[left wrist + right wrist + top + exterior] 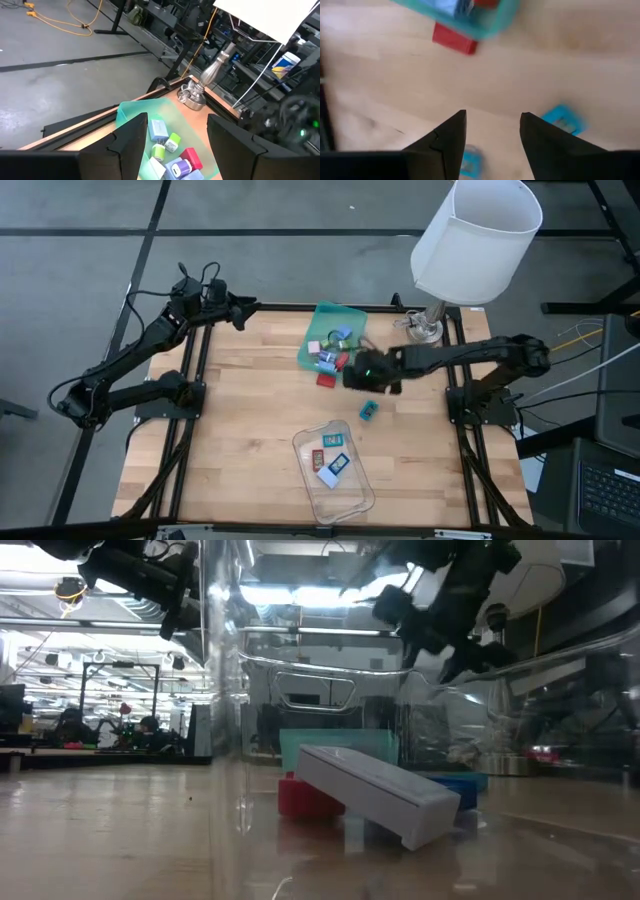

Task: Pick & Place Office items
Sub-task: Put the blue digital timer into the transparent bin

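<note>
Mostly small bright office items [333, 352]

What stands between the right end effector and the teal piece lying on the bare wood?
Nothing visible. The right end effector is open over bare table, with the teal piece apart from it and uncovered.

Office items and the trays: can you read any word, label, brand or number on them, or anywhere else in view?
None can be read.
Flat pieces in the clear tray: printed faces, too small to read.
Teal piece on the table: marking blurred.
Pieces in the green tray: labels too small.
White-and-blue canister beyond the table: print blurred.
Lamp: no text.
</note>
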`<state>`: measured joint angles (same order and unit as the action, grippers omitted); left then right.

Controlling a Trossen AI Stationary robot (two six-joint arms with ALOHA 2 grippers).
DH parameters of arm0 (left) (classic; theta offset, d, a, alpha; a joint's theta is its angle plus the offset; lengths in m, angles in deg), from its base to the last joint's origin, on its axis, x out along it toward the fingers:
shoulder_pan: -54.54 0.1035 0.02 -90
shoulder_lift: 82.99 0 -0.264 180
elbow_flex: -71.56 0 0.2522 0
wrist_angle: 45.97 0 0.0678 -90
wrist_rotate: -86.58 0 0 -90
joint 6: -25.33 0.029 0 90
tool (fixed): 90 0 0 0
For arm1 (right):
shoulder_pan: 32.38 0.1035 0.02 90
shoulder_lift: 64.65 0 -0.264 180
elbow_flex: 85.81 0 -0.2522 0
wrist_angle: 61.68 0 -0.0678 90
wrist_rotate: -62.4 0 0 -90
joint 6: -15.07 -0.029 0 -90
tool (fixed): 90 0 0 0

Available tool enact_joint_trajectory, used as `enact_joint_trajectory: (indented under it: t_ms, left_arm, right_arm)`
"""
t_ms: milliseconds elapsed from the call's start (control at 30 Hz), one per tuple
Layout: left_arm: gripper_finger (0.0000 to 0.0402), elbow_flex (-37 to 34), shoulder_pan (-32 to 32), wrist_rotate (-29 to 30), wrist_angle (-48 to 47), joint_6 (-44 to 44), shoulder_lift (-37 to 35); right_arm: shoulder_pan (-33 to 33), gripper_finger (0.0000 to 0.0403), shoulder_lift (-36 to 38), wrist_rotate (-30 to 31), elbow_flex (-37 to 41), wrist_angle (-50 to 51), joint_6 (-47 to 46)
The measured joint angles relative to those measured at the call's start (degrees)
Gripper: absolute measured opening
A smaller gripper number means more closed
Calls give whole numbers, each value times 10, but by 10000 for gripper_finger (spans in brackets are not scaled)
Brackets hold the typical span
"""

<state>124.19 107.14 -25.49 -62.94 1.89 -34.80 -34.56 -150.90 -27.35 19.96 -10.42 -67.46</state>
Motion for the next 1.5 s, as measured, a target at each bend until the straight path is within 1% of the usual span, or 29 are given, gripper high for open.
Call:
enact_joint_trajectory:
  t_ms: [100, 167, 233, 300, 433, 567, 667, 733, 767, 900, 1000, 1133, 1233, 1367, 1500]
  left_arm:
    - [203, 0, 0, -4, -1, 4, 1]
    - [203, 0, 0, -16, -1, 5, 1]
    - [203, 0, 0, -48, 0, 11, 1]
    - [203, 0, 0, -87, 0, 24, 2]
    - [203, 0, 0, -131, 0, 48, 2]
    - [203, 0, 0, -147, 1, 52, 2]
    - [203, 0, 0, -166, 9, 67, 2]
    - [203, 0, 0, -166, 18, 68, 2]
    - [203, 0, 0, -166, 23, 68, 2]
    - [203, 0, 0, -166, 36, 68, 2]
    - [203, 0, 0, -166, 39, 69, 2]
    - [203, 0, 0, -166, 38, 71, 2]
    - [203, 0, 0, -166, 38, 72, 2]
    - [203, 0, 0, -166, 38, 80, 2]
    - [203, 0, 0, -166, 38, 83, 2]
  right_arm:
    - [34, 191, -59, -8, 0, -45, -103]
    - [51, 199, -101, -30, 0, -66, -154]
    - [60, 210, -139, -61, -10, -63, -188]
    - [64, 222, -166, -80, -25, -51, -202]
    - [68, 241, -177, -83, -65, -46, -204]
    - [68, 244, -176, -80, -114, -46, -171]
    - [68, 238, -176, -49, -131, -45, -137]
    - [68, 232, -176, -22, -135, -46, -120]
    - [66, 228, -176, -19, -137, -48, -117]
    - [58, 210, -176, -34, -138, -51, -100]
    - [54, 202, -176, -33, -138, -44, -98]
    - [53, 206, -176, -25, -138, 32, -151]
    - [54, 224, -176, -36, -138, 73, -169]
    - [54, 268, -176, -44, -137, 108, -183]
    - [62, 315, -176, -43, -107, 127, -256]
